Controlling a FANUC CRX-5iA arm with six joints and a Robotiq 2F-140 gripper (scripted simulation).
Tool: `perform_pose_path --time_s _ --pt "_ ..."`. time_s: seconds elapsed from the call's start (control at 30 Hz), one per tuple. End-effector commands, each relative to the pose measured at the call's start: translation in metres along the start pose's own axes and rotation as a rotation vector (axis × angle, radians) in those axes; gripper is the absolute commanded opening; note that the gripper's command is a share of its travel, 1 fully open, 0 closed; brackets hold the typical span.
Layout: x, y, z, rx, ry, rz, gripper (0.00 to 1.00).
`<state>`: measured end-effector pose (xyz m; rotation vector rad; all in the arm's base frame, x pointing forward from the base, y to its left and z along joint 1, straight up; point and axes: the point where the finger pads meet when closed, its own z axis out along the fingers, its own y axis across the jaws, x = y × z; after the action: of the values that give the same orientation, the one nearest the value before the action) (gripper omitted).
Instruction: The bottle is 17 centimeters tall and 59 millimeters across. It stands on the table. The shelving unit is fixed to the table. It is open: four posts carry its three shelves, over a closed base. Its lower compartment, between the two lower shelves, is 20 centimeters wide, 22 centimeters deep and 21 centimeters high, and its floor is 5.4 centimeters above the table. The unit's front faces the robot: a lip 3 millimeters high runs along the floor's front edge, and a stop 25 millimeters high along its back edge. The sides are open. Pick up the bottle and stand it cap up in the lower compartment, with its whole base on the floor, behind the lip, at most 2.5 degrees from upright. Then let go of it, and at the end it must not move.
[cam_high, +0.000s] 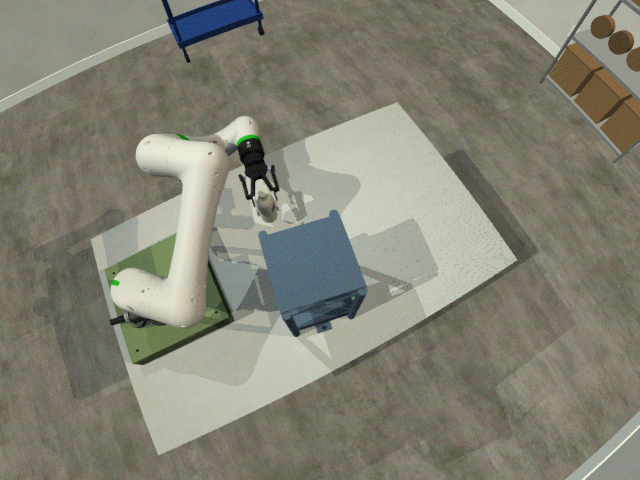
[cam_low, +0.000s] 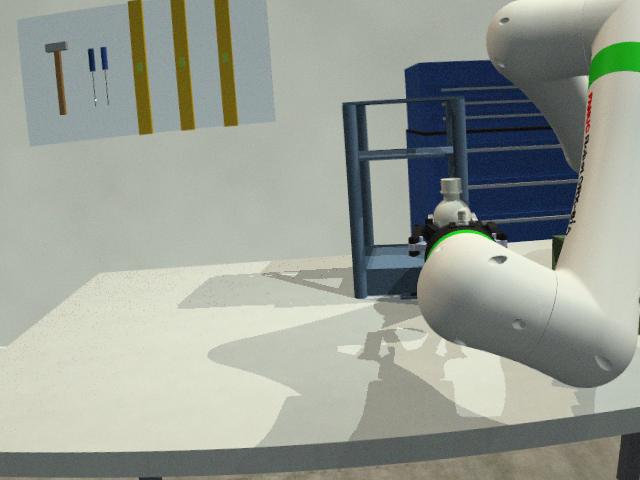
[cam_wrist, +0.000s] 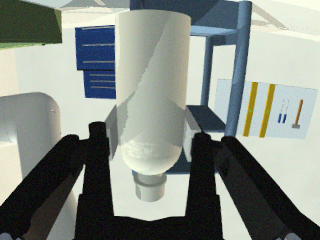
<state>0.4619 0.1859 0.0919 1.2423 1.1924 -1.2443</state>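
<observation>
The white bottle (cam_high: 267, 206) with a grey cap is held above the table, beside the blue shelving unit (cam_high: 311, 271). My gripper (cam_high: 260, 191) is shut on the bottle's body. In the wrist view the bottle (cam_wrist: 151, 103) fills the middle between the two black fingers, its cap pointing toward the camera's lower edge. In the exterior view the bottle's cap and shoulder (cam_low: 451, 198) stand upright above the wrist, in front of the shelving unit (cam_low: 405, 193); the fingers are partly hidden behind the arm. The lower compartment (cam_low: 392, 206) is empty.
The arm's green base plate (cam_high: 165, 299) lies left of the unit. A blue drawer cabinet (cam_low: 491, 149) stands behind the unit. A blue cart (cam_high: 211, 20) and a rack with boxes (cam_high: 599, 77) stand on the floor, away from the table.
</observation>
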Motion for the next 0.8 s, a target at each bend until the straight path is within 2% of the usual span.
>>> perform_pose_path --time_s 0.0,0.2,0.77 --pt "0.0 0.0 0.004 0.0 0.0 0.0 0.0" --pt "0.0 0.0 0.012 0.0 0.0 0.0 0.0" --pt "0.0 0.0 0.053 0.0 0.0 0.0 0.0"
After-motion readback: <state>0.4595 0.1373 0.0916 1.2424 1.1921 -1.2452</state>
